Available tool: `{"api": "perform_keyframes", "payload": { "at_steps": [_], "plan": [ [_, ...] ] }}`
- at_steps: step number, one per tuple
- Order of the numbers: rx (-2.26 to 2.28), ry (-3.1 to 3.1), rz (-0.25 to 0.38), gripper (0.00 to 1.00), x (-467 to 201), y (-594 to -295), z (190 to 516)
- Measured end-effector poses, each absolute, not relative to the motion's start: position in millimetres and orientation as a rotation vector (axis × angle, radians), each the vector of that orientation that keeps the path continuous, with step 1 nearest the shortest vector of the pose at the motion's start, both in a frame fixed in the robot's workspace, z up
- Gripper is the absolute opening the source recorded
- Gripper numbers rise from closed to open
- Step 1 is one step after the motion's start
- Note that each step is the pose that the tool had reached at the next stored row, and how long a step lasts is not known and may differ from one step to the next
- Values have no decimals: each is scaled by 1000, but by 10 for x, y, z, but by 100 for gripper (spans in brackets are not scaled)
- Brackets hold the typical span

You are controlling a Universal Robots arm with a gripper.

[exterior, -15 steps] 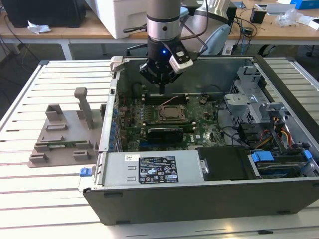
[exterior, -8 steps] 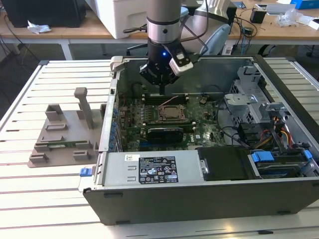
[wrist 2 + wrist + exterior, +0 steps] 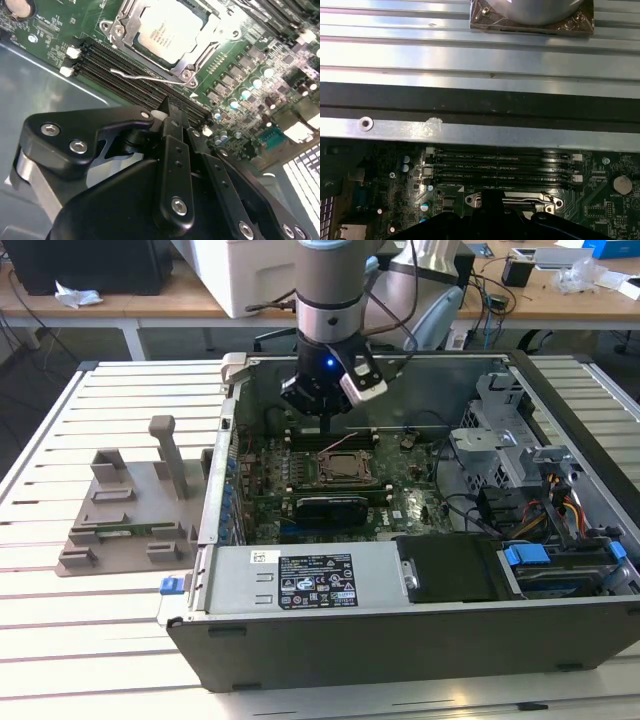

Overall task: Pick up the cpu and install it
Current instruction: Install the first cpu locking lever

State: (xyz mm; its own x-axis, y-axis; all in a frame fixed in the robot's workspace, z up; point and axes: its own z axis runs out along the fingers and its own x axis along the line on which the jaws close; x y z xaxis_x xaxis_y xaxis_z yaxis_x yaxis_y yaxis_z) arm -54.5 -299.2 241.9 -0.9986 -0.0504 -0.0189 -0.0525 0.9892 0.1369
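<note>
The open case (image 3: 420,635) lies on its side on the slatted table (image 3: 60,640), and its board (image 3: 300,490) faces up inside it. The cpu (image 3: 167,31) sits in the socket (image 3: 120,25) near the middle of the board, silver top up, with the metal frame around it and the thin wire lever (image 3: 145,78) raised, sticking out over the memory slots — in the exterior view the socket (image 3: 347,466) shows just below the arm. Four dark memory slots (image 3: 130,75) run beside the socket, between it and the case's rear wall; they look unfilled in both wrist views. A black card (image 3: 330,508) lies across the board toward the case's front wall, and a drive bay with blue tabs (image 3: 527,555) fills the front corner on the exterior view's right.

The gripper (image 3: 330,420) hangs above the slots, just clear of the socket, holding nothing; its fingers (image 3: 172,125) look drawn together, tips meeting.

Outside the case, a grey holder (image 3: 125,510) rests on the table near the edge at the exterior view's left, with a green stick (image 3: 125,533) lying in it.
</note>
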Motion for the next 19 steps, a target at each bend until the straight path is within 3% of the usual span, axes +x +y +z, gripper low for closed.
{"api": "perform_keyframes", "payload": {
  "at_steps": [19],
  "plan": [
    [-111, 3132, 227, 11, -72, -2986, 2043]
  ]
}}
